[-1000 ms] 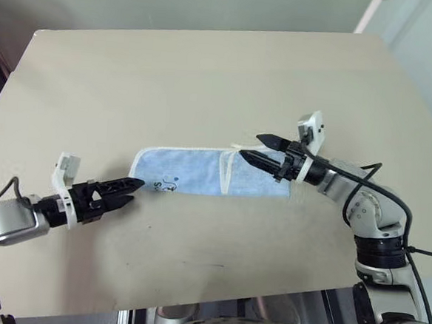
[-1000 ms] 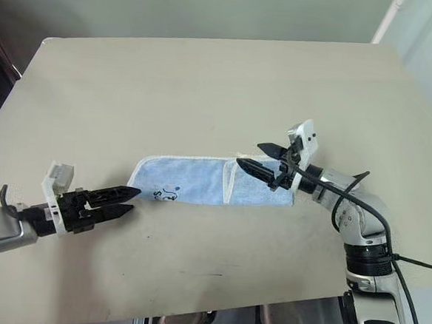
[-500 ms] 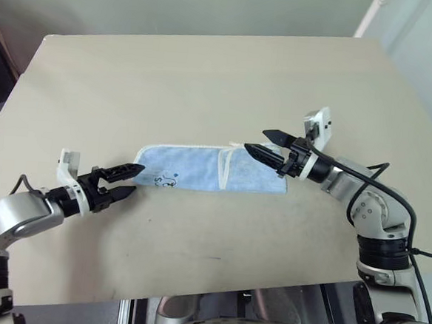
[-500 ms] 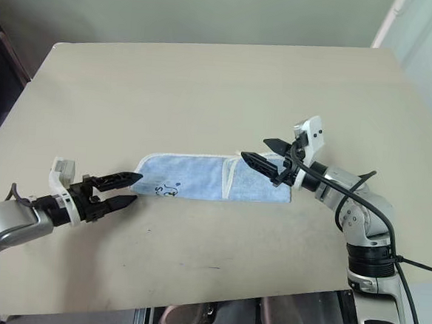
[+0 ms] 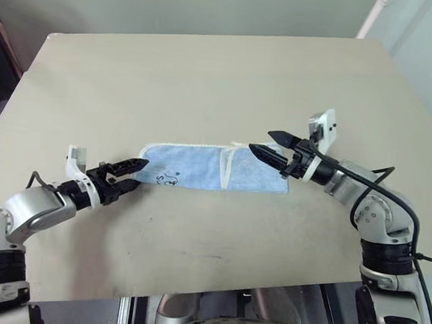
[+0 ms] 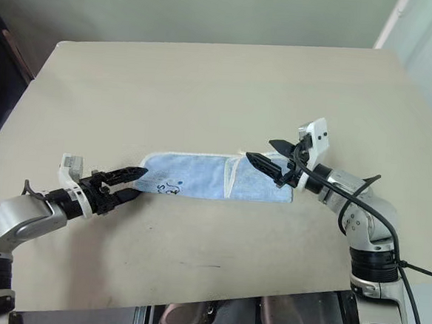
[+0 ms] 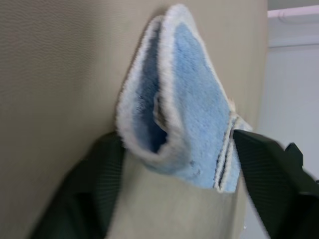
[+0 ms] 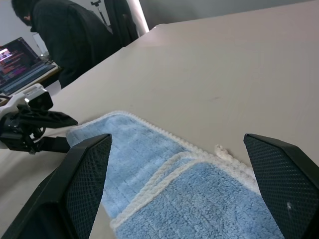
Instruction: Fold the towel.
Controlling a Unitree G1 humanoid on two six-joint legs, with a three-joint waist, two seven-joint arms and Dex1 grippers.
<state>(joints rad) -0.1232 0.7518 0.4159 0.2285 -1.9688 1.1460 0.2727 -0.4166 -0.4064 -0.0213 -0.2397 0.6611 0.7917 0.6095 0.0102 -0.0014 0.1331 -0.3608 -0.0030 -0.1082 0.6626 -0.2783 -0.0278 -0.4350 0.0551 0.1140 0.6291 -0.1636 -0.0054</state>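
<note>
The towel (image 5: 193, 168) lies as a long light-blue strip across the middle of the table, with its right part folded over along a cream trim line and a small dark mark near its left end. My left gripper (image 5: 141, 174) is open at that left end. In the left wrist view the towel's end (image 7: 189, 114) sits between the two fingers (image 7: 94, 184), close to both. My right gripper (image 5: 262, 141) hovers open just above the folded right part, with nothing between its fingers.
The beige table (image 5: 207, 80) has wide bare room behind and in front of the towel, and its front edge (image 5: 192, 290) is near me. In the right wrist view a person in dark clothes (image 8: 65, 35) stands by a laptop (image 8: 20, 55) beyond the table's left side.
My left gripper has moved forward to the towel's left end and its fingers have opened wider around it. The right gripper has stayed in place, still open. The camera has shifted a little.
</note>
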